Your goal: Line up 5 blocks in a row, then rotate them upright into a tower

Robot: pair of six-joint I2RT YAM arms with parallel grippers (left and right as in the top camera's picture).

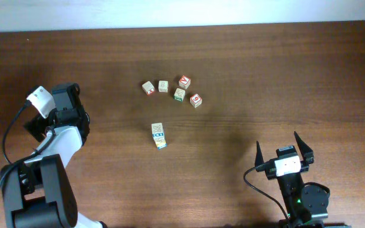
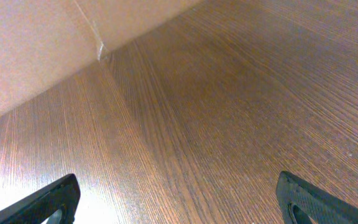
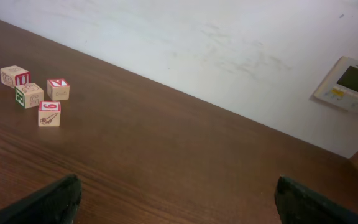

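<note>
Blocks: loose row L-R, prob. skewed.

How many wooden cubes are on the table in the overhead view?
7: five clustered, leftmost cube, its neighbour, top cube, green-printed cube, red-6 cube; lower down, yellowish cube touching blue-edged cube. None seems hidden.
</note>
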